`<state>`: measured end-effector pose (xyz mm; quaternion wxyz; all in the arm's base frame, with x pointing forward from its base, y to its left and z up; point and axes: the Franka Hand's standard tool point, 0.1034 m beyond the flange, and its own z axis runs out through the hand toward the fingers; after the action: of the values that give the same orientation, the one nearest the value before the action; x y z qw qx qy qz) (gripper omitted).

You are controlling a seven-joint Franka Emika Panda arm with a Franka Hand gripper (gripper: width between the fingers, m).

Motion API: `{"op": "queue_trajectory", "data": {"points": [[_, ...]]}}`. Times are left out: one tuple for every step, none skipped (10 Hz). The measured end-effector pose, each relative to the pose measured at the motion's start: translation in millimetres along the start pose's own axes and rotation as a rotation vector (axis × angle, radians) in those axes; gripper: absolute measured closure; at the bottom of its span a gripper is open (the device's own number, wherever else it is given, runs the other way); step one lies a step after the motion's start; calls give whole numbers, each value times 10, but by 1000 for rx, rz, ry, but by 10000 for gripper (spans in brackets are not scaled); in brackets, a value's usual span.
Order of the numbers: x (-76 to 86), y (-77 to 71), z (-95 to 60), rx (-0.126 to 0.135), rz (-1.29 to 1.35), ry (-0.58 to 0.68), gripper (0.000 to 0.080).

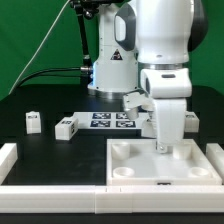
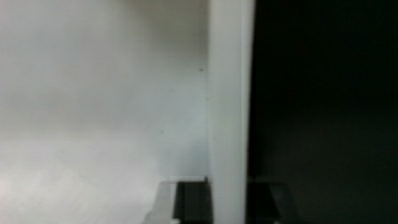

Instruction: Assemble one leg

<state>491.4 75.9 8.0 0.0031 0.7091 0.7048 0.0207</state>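
Note:
My gripper (image 1: 162,146) stands low over the far side of the large white tray (image 1: 130,172), fingers pointing down at its surface. In the wrist view the gripper (image 2: 231,186) is shut on the tray's narrow white rim (image 2: 231,90) that runs straight out between the two dark fingers (image 2: 192,202). The tray's pale surface (image 2: 98,110) fills one side of that view and the dark table the other. In the exterior view the held part of the rim is mostly hidden by the hand. Two loose legs (image 1: 33,121) (image 1: 66,127) lie on the black table at the exterior view's left.
The marker board (image 1: 110,120) lies behind the tray near the robot base (image 1: 108,75). Another small white block (image 1: 190,120) sits at the exterior view's right, behind the gripper. White border rails (image 1: 8,158) (image 1: 50,188) edge the table's left and front.

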Motion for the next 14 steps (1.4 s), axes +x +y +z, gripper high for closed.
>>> {"op": "queue_trajectory", "data": {"points": [[91,21,6,4,-7,-2,740],[114,25,7,20,-12,-9,740],[112,26,7,25,-12,-11,739],[110,25,7,25,-12,-11,739],[108,23,9,26,-12,-11,739],[105,23,10,26,-11,-11,654],[103,22,11,26,-11,-11,451],[101,22,11,26,-11,-11,317],[99,22,12,26,-10,-11,317],[99,22,12,26,-10,-11,184],[97,22,12,27,-10,-12,159],[97,22,12,27,-10,-12,159],[96,22,12,27,-10,-12,151],[96,22,12,27,-10,-12,151]]}}
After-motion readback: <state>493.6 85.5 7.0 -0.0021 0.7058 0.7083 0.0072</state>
